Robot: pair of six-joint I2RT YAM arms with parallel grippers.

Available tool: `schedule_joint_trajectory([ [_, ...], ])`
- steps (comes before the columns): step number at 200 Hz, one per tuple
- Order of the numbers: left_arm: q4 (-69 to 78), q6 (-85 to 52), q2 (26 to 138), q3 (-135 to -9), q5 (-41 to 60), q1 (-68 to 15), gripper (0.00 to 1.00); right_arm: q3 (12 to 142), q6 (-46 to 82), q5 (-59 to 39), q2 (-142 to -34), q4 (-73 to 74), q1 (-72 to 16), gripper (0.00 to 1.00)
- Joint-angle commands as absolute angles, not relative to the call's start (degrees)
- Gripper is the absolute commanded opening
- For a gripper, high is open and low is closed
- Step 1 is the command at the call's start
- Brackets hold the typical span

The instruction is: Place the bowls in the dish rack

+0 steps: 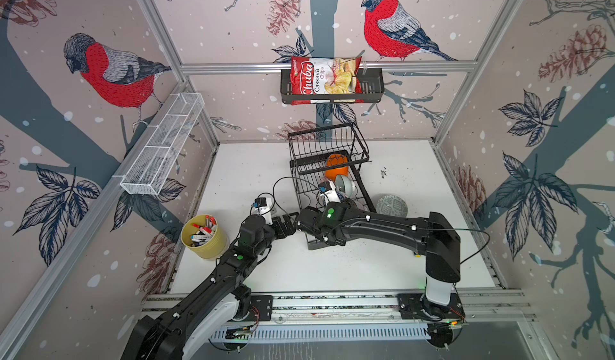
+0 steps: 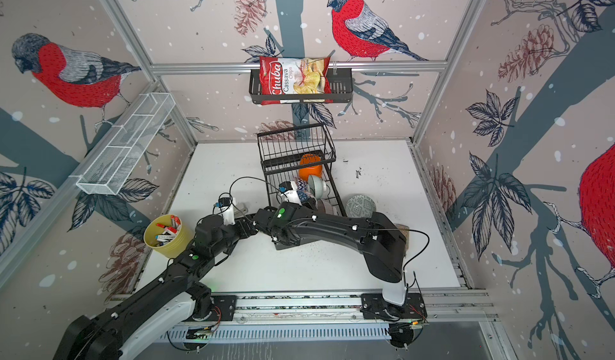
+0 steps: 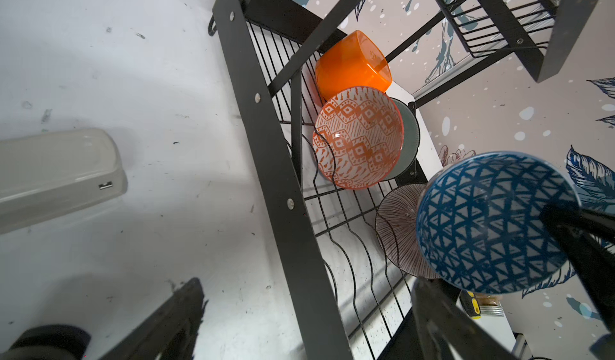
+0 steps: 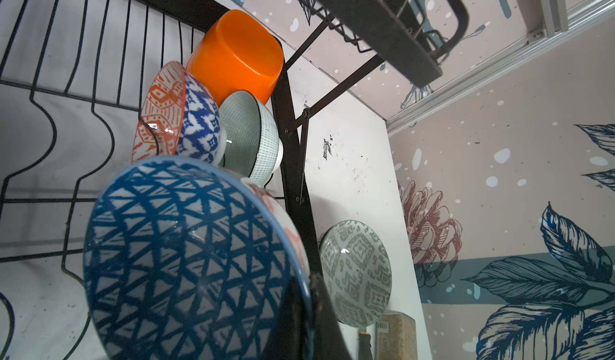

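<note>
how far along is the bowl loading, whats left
Mostly done. Already in the dish rack: the orange bowl, the red-patterned bowl, the mint bowl and a striped bowl. In hand: the right gripper is shut on the rim of the blue triangle bowl, over the rack's tray. Left: the grey patterned bowl, on the table beside the rack. The left gripper is open and empty.

The table point(image 1: 366, 268) is bare along the front and far right. The left arm point(image 1: 213, 275) and right arm point(image 1: 392, 231) meet before the dish rack's point(image 1: 299, 181) near end. Its base is free on the left; bowls point(image 1: 344, 185) fill the right, and the raised basket point(image 1: 327, 142) roofs the orange bowl point(image 1: 336, 168). 1 grey bowl point(image 1: 392, 205) stands just right of it.
</note>
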State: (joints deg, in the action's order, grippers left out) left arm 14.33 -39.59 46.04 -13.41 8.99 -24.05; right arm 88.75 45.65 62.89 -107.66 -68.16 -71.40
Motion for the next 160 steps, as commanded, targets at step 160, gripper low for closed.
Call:
schedule_joint_trajectory([
  [160,15.6,-37.8,46.3,-14.0,7.7,-23.0,0.96,84.3,48.2,67.7,-114.4,-67.5,-68.8,0.00],
])
